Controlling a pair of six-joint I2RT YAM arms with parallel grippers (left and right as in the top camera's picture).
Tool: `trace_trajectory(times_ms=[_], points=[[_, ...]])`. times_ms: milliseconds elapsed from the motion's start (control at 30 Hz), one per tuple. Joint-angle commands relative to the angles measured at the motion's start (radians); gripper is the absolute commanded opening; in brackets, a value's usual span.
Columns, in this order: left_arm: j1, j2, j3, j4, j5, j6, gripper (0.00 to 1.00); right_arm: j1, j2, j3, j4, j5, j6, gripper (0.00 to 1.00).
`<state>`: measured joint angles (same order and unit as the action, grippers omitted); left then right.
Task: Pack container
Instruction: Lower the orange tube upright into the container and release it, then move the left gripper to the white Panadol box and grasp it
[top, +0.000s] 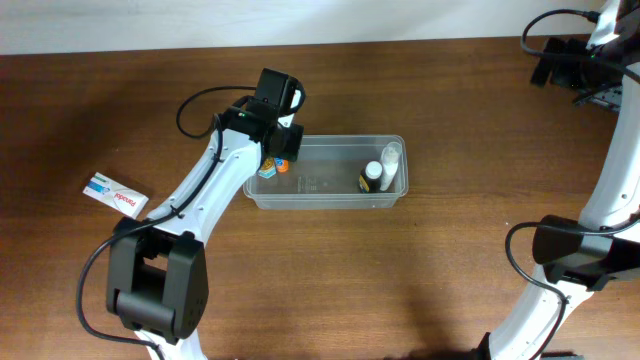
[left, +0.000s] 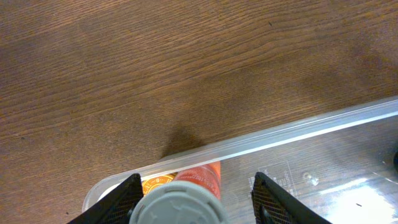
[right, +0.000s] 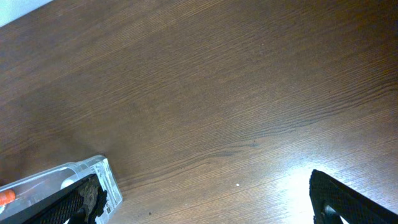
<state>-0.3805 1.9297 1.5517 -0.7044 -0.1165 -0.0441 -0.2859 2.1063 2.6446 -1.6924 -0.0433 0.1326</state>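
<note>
Hovering over the left end of the clear container, the left gripper has its jaws parted wider than the grey-capped orange bottle between them. The container's long axis runs left to right. The right gripper, wide open, is well apart.

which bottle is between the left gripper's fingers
The orange, grey-capped bottle at the container's left end; the dark bottle and white bottle sit at its right end.
</note>
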Motion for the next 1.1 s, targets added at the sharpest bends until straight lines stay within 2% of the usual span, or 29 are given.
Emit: trace_trajectory(times_ms=[0,500,600,833,1033,1067], points=[[0.005,-0.011,-0.013,0.009,-0.011,0.011,0.58,-0.003,-0.034,0.016,-0.006,-0.002,0.003,0.98],[0.004,-0.034,0.052,0.009,-0.011,0.011,0.68,-0.003,-0.034,0.016,-0.006,-0.002,0.003,0.98],[0.004,-0.059,0.084,-0.008,-0.010,0.003,0.73,-0.003,-0.034,0.016,-0.006,-0.002,0.003,0.98],[0.026,-0.154,0.187,-0.179,-0.012,-0.051,0.86,-0.003,-0.034,0.016,-0.006,-0.002,0.003,0.98],[0.177,-0.263,0.199,-0.370,-0.016,-0.209,0.87,-0.003,-0.034,0.016,-0.006,-0.002,0.003,0.98],[0.216,-0.274,0.199,-0.401,-0.022,-0.252,0.92,-0.003,-0.034,0.016,-0.006,-0.002,0.003,0.98]])
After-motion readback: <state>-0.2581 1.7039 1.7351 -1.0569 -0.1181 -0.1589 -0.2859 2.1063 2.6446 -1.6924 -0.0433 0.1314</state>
